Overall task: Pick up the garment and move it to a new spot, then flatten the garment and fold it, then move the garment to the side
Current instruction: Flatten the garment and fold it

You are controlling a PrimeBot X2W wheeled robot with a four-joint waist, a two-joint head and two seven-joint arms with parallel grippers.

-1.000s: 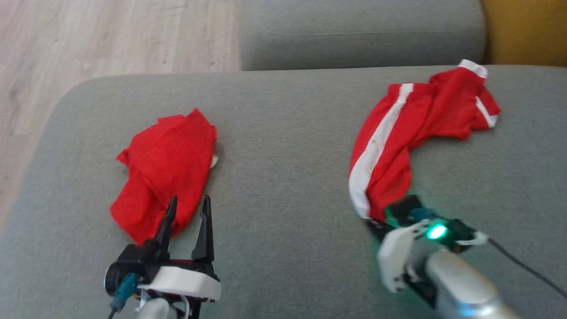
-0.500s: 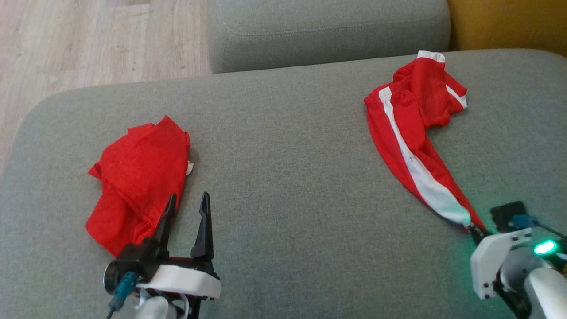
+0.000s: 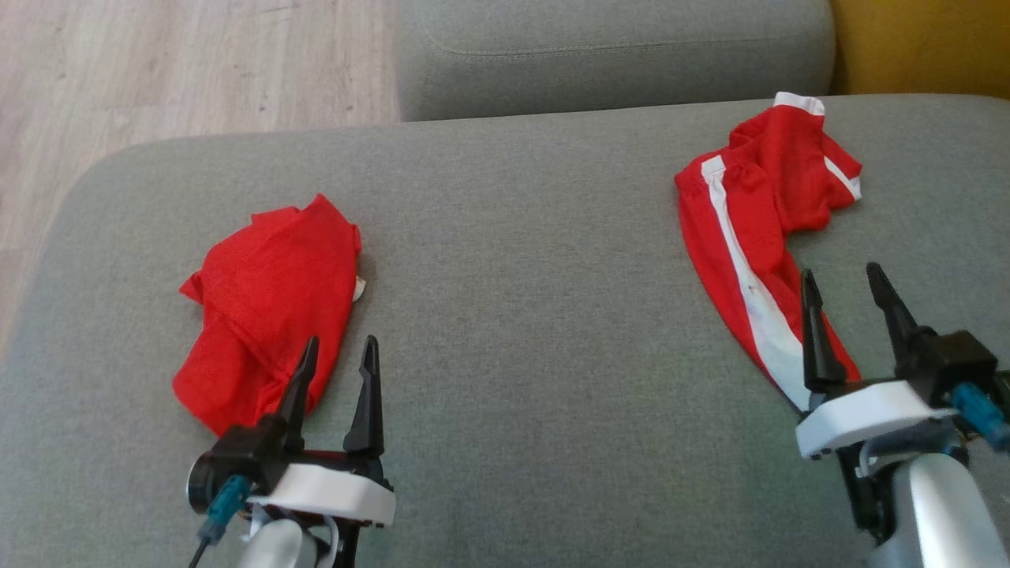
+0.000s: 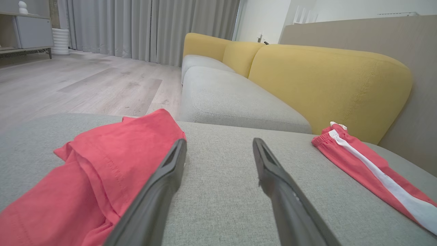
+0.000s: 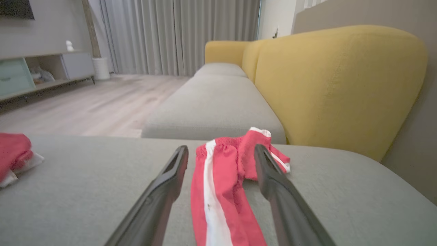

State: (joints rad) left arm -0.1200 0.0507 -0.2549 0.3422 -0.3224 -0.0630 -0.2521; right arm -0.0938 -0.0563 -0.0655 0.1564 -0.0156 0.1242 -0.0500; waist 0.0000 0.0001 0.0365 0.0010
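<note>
At seven o'clock the left gripper (image 3: 341, 341) stands wide open and empty, its left finger over the edge of the plain red garment (image 3: 268, 300). At four o'clock the right gripper (image 3: 840, 272) is spread wide, holding nothing, above the near end of the white-striped red garment (image 3: 757, 229). That garment stretches toward one o'clock on the grey sofa seat (image 3: 513, 276).

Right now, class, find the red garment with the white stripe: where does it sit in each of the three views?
Head view: striped garment, upper right, on the grey cushion.
Left wrist view: striped garment, right side, running to the lower right corner.
Right wrist view: striped garment, bottom centre.
Shared landmark: yellow backrest just behind it.
</note>
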